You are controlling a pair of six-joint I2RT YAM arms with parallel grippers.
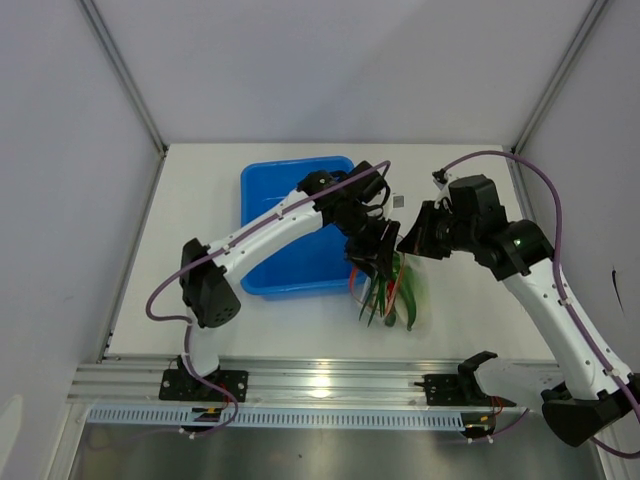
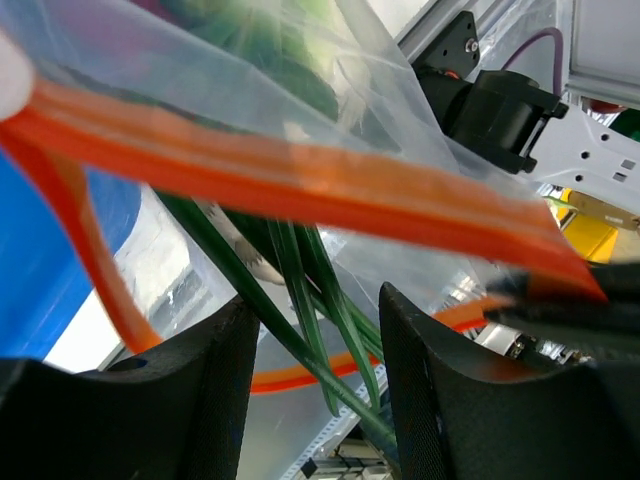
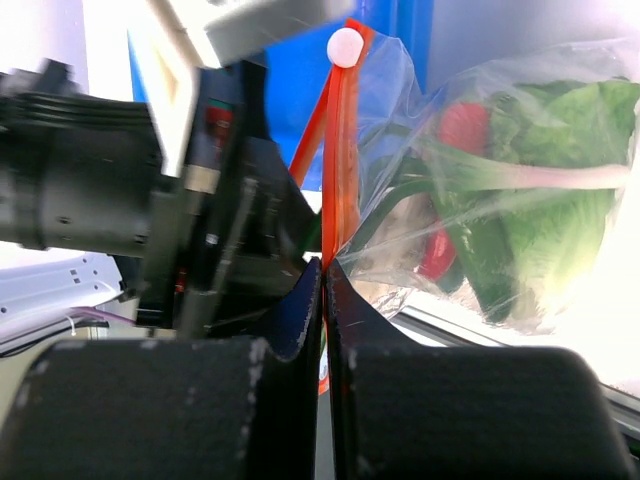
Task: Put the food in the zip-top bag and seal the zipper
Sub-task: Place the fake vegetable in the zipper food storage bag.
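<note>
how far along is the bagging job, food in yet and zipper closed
Done: most of the food sits inside the zip-top bag, visible through the plastic, but long green leaves still stick out. In hand: the right gripper is pinched shut on the zipper, and the left gripper is open at the bag. Left: the zipper's two orange strips gape apart in the left wrist view, so sealing is not yet done.

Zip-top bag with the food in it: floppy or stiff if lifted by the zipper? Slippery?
Likely floppy: the zip-top bag is thin crinkled film, folding where the right gripper pinches the zipper. Probably end-heavy and apt to swing, as most of the food bunches away from that strip. Glossy film may slip; the strip looks the safer hold.
</note>
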